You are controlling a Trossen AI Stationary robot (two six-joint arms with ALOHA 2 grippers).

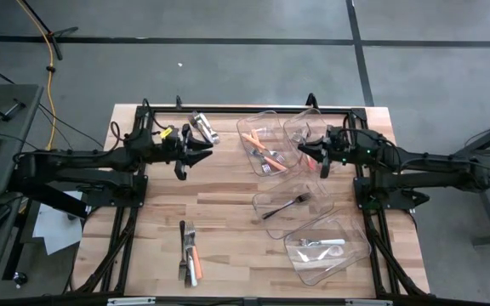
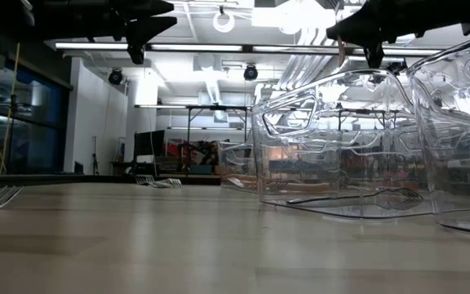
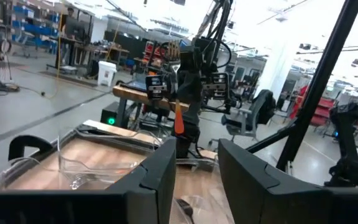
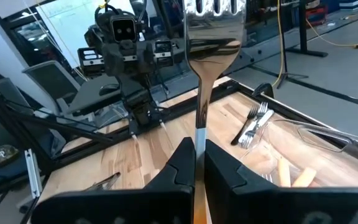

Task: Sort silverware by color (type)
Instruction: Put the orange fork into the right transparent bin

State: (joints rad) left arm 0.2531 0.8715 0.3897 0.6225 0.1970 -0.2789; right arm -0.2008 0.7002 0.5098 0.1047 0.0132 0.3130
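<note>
My right gripper (image 1: 310,158) hovers over the far clear bins, shut on an orange-handled fork (image 4: 212,37). The far-left bin (image 1: 247,127) holds orange-handled pieces (image 1: 268,157). A middle bin (image 1: 313,204) holds one dark fork (image 1: 286,206); the near bin (image 1: 347,255) holds white-handled pieces (image 1: 321,242). Loose forks with orange and white handles (image 1: 189,253) lie flat near the table's near edge, and silver pieces (image 1: 202,127) lie by the far edge. My left gripper (image 1: 201,154) is open in the air, left of the bins, touching nothing. My right gripper pinches the fork between its two fingers where the metal neck meets the handle (image 4: 199,132). The fork stands upright across the fingers, its tined head (image 4: 215,9) sticking up above the fingertips. A bit of orange handle (image 3: 178,120) shows at the gripper. The fork is lifted clear.
A fourth clear bin (image 1: 300,127) stands at the far right, close against the orange bin. Black frame rails (image 1: 228,110) run along the table's far edge and sides. Bare wood (image 1: 219,191) lies between the loose forks and the bins.
</note>
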